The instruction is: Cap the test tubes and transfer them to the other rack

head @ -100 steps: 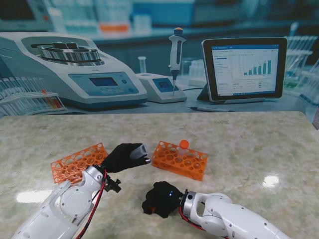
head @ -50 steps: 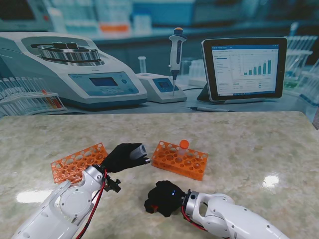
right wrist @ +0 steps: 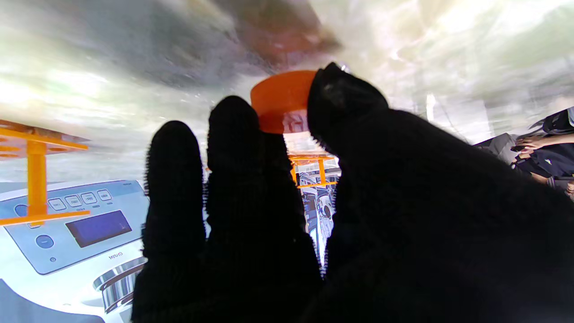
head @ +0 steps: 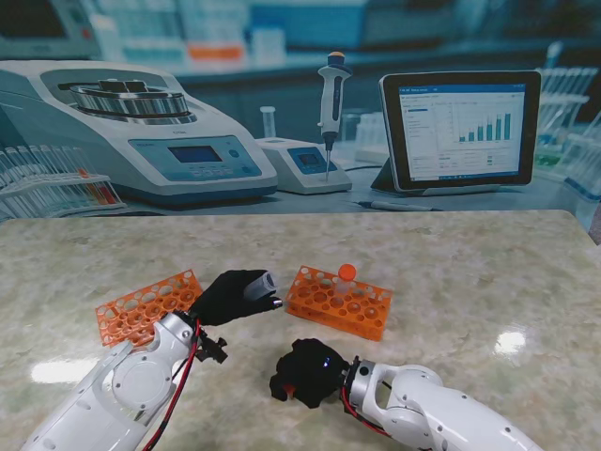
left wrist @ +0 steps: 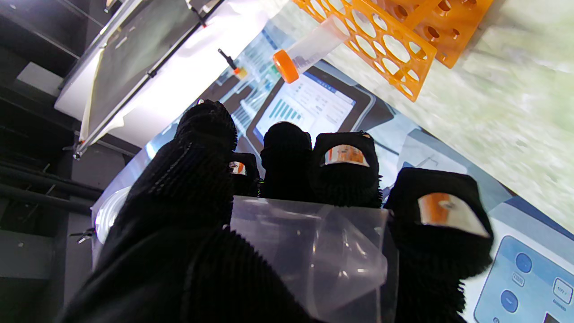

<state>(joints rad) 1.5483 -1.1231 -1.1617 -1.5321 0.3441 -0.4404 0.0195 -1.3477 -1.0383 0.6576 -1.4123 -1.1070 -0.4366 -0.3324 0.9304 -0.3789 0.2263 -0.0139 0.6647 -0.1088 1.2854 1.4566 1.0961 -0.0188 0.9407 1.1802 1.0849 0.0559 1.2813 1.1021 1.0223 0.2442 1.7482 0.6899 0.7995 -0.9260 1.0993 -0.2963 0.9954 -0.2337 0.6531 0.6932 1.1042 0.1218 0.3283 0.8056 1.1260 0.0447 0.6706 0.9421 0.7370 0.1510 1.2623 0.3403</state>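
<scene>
Your left hand (head: 235, 293) sits raised between the two orange racks, fingers curled around a clear uncapped test tube (head: 264, 286) whose open end points toward the right rack (head: 340, 303). Your right hand (head: 305, 372) is low over the desk (head: 470, 272), nearer to me, fingers bunched and pointing left. From the stand you barely see what it holds; the right wrist view shows an orange cap (right wrist: 280, 101) pinched between thumb and fingertips, close to the desk surface. The left wrist view shows the tube's clear wall against the palm and a capped tube (left wrist: 309, 47) standing in the right rack. The left rack (head: 146, 306) lies just behind your left forearm.
</scene>
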